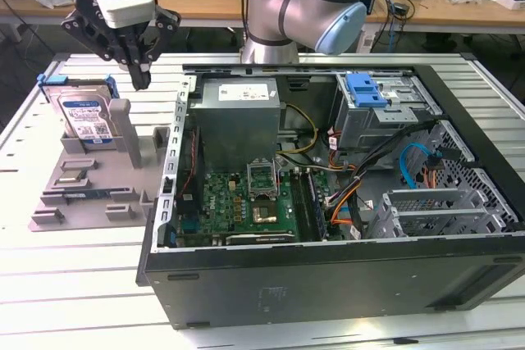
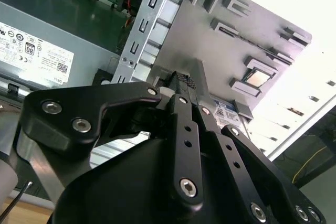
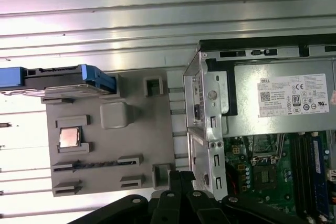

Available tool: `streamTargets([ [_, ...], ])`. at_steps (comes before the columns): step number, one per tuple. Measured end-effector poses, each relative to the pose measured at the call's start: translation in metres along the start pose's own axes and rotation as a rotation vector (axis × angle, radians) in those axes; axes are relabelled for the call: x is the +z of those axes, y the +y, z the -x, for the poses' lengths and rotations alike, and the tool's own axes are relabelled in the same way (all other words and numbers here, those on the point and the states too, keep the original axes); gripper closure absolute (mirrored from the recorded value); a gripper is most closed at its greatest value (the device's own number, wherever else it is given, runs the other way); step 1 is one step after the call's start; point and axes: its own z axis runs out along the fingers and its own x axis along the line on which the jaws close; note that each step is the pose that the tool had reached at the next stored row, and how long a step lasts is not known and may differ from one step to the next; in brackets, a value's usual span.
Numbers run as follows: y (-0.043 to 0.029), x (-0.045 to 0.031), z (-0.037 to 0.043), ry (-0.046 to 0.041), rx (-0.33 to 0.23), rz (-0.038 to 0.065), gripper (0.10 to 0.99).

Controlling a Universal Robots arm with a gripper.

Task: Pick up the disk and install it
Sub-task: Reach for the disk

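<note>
Silver disk (image 1: 84, 114) upright in grey stand (image 1: 82, 196), lower edge hidden; pincer (image 1: 141, 81) clenched empty nearby.

The slatted metal tabletop (image 1: 66, 284) is occupied by a grey plastic stand (image 1: 82, 186) and, just beside it, an open computer case (image 1: 328, 284).

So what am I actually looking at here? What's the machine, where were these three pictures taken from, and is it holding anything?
The grey-and-blue jointed machine is a robot arm; the black claw at its end is its gripper. One picture comes from a camera standing off the arm; the other two come from cameras riding near its wrist. On the slatted metal table sit an open computer case and a grey plastic stand. The disk, a silver drive in a blue frame, stands upright in that stand. The gripper holds nothing: it is shut and hangs above the stand, apart from the disk.
</note>
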Motion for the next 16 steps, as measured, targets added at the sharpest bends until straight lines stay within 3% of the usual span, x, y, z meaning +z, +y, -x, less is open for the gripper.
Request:
streamTargets([
  [16,-0.0020,-0.0006,-0.0271,-0.0001,0.000,0.000,0.980],
])
